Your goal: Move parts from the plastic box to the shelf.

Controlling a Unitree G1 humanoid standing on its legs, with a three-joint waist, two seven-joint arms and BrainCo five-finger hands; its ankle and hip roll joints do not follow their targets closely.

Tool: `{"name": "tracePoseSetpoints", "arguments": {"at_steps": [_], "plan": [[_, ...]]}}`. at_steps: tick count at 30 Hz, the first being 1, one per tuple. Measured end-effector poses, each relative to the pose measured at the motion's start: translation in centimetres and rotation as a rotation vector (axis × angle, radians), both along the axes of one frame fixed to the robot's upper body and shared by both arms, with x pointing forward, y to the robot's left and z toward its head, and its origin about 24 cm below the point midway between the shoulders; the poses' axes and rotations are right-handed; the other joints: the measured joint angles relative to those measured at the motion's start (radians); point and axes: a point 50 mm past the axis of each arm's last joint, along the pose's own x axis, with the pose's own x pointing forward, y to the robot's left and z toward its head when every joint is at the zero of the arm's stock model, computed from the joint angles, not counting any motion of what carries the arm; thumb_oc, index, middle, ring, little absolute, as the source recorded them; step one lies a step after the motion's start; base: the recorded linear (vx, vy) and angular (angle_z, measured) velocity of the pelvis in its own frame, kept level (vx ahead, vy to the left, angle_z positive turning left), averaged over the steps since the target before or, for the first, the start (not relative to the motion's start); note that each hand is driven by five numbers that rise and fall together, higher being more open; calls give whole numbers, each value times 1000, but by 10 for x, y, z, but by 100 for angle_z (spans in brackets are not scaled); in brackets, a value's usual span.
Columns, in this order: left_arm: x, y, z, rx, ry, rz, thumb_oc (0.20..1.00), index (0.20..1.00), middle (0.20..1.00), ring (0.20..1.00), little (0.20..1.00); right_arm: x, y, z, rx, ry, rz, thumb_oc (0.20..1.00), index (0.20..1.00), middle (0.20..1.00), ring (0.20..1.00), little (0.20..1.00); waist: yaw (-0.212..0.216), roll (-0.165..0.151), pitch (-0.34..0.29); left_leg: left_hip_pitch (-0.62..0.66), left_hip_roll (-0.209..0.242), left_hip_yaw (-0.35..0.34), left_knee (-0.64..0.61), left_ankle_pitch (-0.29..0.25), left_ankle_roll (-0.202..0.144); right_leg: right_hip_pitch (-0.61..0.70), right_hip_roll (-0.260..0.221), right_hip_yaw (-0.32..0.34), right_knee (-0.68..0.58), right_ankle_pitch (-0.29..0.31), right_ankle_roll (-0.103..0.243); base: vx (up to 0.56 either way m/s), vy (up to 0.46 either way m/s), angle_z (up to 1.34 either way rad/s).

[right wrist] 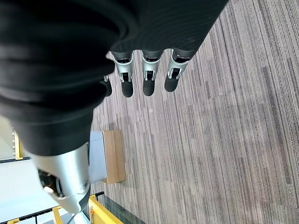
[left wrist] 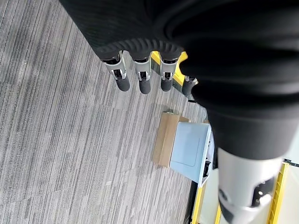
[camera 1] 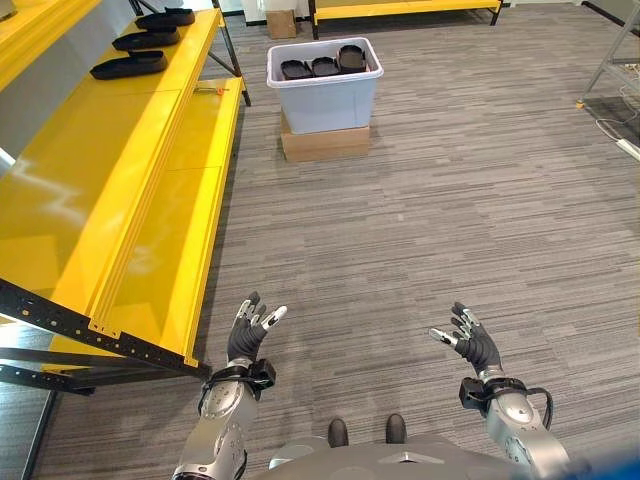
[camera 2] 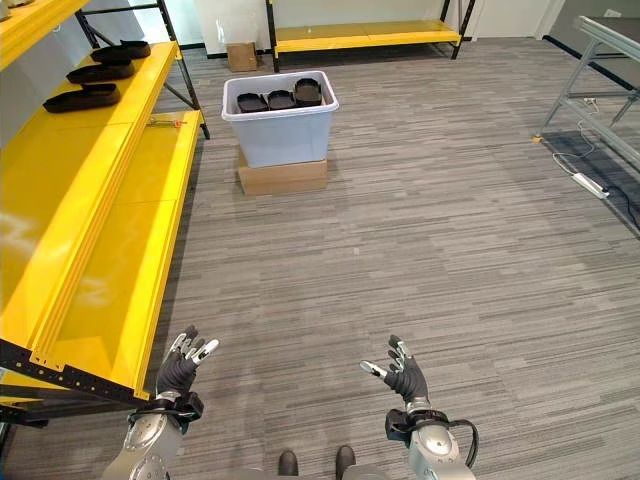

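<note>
Both hands are hanging released and empty, far from the box.

The left hand (camera 1: 248,335) and the right hand (camera 1: 472,345) are waiting with relaxed fingers over the carpet, at 7 and 5 o'clock, holding nothing. The box (camera 1: 325,92) is sitting on a cardboard base (camera 1: 324,142) at 12 o'clock, well apart from the hands, with dark parts (camera 1: 323,66) lying inside. More parts (camera 1: 130,65) are already resting on the yellow shelf (camera 1: 120,200), at 11 o'clock. I judge the step in hand is the approach: the robot should be walking straight to the box, stopping close, and keeping both hands released until they are over one part. It should be watching the shelf edge at 9 o'clock.
</note>
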Motion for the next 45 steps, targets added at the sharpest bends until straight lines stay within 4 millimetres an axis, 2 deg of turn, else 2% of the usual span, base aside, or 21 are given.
{"name": "tracePoseSetpoints", "arguments": {"at_steps": [34, 45], "plan": [[-1, 0, -1, 3, 3, -2, 1000, 1000, 1000, 1000, 1000, 0, -1, 0, -2, 0, -5, 1000, 1000, 1000, 1000, 1000, 3, 4, -3, -6, 0, -6, 0, 0, 0, 0, 0, -4, 0, 0, 0, 0, 0, 0], [0, 0, 0, 3, 0, -1, 1000, 1000, 1000, 1000, 1000, 0, -2, 0, -2, -1, -6, 1000, 1000, 1000, 1000, 1000, 6, -7, -8, -20, -4, -8, 0, 1, 2, -20, -3, -5, 5, 1, 2, 2, 57, 0]]}}
